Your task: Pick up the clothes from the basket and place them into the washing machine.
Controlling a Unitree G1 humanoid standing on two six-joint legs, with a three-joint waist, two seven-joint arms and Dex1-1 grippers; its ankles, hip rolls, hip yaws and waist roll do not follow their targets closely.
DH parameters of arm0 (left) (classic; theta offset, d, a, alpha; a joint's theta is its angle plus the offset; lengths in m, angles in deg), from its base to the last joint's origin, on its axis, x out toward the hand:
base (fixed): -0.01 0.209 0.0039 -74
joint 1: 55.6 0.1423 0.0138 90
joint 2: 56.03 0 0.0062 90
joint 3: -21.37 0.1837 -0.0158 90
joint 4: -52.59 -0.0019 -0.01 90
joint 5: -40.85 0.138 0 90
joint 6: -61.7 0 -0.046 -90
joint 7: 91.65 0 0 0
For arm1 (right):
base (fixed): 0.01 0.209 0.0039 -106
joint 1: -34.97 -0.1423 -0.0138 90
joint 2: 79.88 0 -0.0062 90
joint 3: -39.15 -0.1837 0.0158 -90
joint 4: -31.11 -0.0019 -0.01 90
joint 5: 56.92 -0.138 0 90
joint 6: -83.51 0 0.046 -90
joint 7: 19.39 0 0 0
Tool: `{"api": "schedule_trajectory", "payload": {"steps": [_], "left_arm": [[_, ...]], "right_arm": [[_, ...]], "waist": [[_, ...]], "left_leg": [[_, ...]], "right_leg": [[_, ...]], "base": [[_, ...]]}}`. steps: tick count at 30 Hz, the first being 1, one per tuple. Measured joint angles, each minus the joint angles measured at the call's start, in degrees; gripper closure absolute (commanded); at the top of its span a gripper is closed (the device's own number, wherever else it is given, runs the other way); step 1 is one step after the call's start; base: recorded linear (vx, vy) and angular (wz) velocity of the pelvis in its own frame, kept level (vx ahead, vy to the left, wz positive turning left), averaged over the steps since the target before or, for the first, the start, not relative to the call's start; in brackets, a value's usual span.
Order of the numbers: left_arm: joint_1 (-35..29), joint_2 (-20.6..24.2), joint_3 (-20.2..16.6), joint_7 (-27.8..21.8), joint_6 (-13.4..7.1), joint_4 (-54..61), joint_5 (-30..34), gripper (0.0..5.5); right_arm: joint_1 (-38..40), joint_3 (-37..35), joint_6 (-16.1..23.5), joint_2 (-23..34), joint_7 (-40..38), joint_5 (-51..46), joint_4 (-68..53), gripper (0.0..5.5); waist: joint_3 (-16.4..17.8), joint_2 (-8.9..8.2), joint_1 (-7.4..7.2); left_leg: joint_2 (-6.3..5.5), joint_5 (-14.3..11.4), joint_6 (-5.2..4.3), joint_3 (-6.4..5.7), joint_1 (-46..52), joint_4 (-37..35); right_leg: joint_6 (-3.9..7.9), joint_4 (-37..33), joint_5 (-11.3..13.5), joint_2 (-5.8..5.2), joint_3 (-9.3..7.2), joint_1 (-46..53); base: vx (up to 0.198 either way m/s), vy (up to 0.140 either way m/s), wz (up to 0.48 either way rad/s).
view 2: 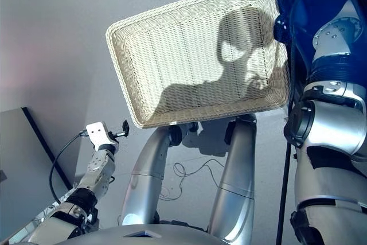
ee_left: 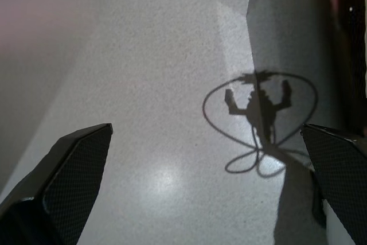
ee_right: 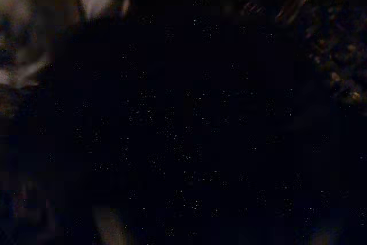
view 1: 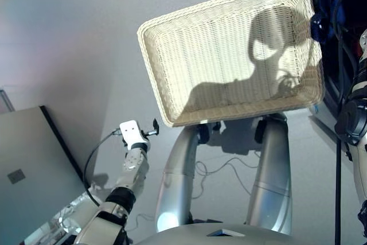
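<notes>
Basket bare, left gripper idle, right arm reaching off toward two o'clock.

The left gripper (view 1: 155,127) hangs wide apart and holds nothing, low at seven o'clock over speckled grey floor (ee_left: 160,84); its black fingers (ee_left: 74,170) show a fine cross-hatched grip texture. The right gripper is out of sight, so I cannot tell its state; its wrist view is nearly all dark. The basket (view 1: 155,55), a shallow cream woven tray with a low rim and rounded corners, sits at twelve o'clock with no garment inside. A patch of navy blue (view 2: 309,4) shows at two o'clock, probably soft cloth. If so, release it deep in the drum and withdraw straight.
</notes>
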Motion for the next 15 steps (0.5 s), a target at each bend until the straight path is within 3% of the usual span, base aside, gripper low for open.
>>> {"api": "schedule_trajectory", "payload": {"steps": [4, 6, 15], "left_arm": [[0.0, 0.0, -0.2, -0.1, 0.0, -0.4, 0.0, 0.00], [0.0, 0.0, -0.2, -0.7, 0.2, -1.5, -0.1, 0.00], [0.1, 0.0, -0.3, -1.1, 0.4, -5.9, -0.1, 0.00]], "right_arm": [[0.8, 6.4, -6.0, -3.1, 8.5, -3.5, 5.9, 0.00], [2.9, 8.4, -8.3, -5.9, 12.0, -4.2, 6.4, 0.00], [5.6, 7.5, -9.3, -13.5, 15.5, -6.6, 7.4, 0.00]], "waist": [[-1.4, -0.57, -0.39], [-2.5, -1.69, -0.46], [-2.9, -2.77, -0.81]], "left_leg": [[0.21, 0.0, -0.01, -0.07, 0.0, -0.1], [0.53, 0.0, -0.06, -0.06, 0.2, -0.4], [0.67, 0.3, -0.28, -0.46, 2.2, -2.7]], "right_leg": [[0.01, -0.7, 0.2, 0.16, -0.28, 0.4], [-0.09, -1.5, 0.5, 0.54, -0.37, 0.7], [-0.47, -3.9, 1.2, 0.79, -1.29, 3.3]], "base": [[0.000, 0.000, 0.000], [0.000, 0.000, 0.000], [0.000, 0.000, 0.000]]}}
